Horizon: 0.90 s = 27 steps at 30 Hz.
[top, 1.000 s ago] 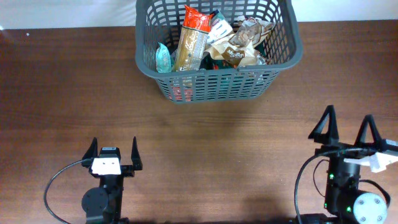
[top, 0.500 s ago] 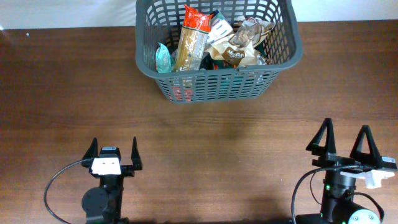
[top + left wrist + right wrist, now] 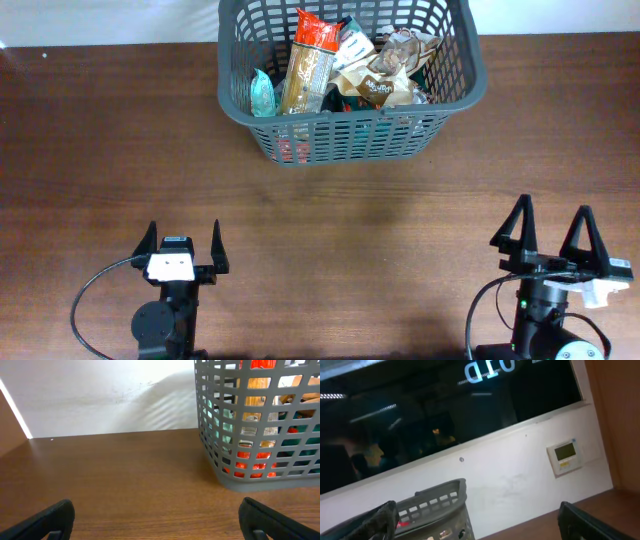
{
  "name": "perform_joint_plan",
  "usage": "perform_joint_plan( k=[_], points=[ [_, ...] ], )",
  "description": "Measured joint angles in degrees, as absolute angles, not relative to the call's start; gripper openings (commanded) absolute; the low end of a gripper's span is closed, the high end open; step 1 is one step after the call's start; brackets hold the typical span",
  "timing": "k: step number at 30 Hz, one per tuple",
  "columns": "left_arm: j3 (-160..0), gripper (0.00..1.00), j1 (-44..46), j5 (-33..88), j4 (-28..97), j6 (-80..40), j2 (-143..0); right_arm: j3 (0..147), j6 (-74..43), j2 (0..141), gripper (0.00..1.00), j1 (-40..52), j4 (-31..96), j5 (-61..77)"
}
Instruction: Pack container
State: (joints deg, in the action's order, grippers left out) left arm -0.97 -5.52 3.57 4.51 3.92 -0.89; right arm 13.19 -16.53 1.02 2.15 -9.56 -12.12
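Note:
The container, a dark grey slotted basket, stands at the back middle of the wooden table and holds several snack packets, among them a tall orange-topped packet. It also shows in the left wrist view and the right wrist view. My left gripper is open and empty at the front left, far from the basket. My right gripper is open and empty at the front right, tilted upward.
A white wall runs behind the table's far edge. The right wrist view shows a wall panel and a dark window above the basket.
My right gripper has drawn back toward the front edge and shifted slightly left. The left arm and the basket have not moved.

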Motion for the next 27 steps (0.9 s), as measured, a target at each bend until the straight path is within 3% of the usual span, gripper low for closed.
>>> perform_joint_plan(
  k=[14, 22, 27],
  points=[
    [-1.0, 0.99, -5.5, 3.6, 4.5, 3.9, -0.9, 10.5, -16.6, 0.8, 0.99, 2.1, -12.5, -12.6],
    [-1.0, 0.99, -5.5, 3.6, 4.5, 3.9, -0.9, 2.3, -16.5, 0.8, 0.99, 0.4, -28.4, -12.3],
    [-1.0, 0.99, -5.5, 3.6, 4.5, 3.9, -0.9, 0.6, -16.5, 0.8, 0.99, -0.1, -28.5, -11.8]
  ],
)
